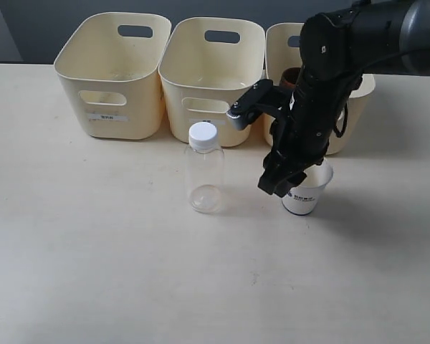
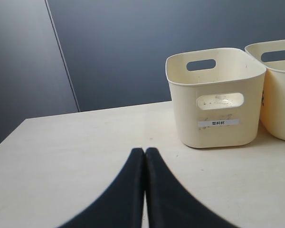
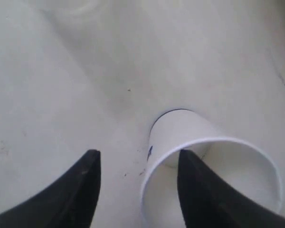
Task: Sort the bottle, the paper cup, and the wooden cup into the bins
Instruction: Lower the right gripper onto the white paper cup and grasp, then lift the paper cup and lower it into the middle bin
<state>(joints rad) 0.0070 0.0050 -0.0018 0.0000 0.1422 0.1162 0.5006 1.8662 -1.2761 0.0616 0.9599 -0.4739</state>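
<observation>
The clear bottle (image 1: pixel 204 172) with a white cap stands upright on the table in front of the middle bin (image 1: pixel 179 82). To its right stands the white paper cup (image 1: pixel 304 197) (image 3: pixel 180 130). My right gripper (image 1: pixel 283 183) (image 3: pixel 138 154) is open and straddles the cup's wall. One finger (image 3: pixel 199 190) is inside the cup and the other is outside, on the bottle side. The brown wooden cup (image 1: pixel 289 76) shows inside the right bin (image 1: pixel 276 43). My left gripper (image 2: pixel 145 151) is shut and empty, low over the table; it is out of the exterior view.
The left bin (image 1: pixel 79 79) (image 2: pixel 190 123) looks empty. In the left wrist view it stands ahead of the shut fingers, with the middle bin (image 2: pixel 280 95) beside it. Behind the table is a dark wall.
</observation>
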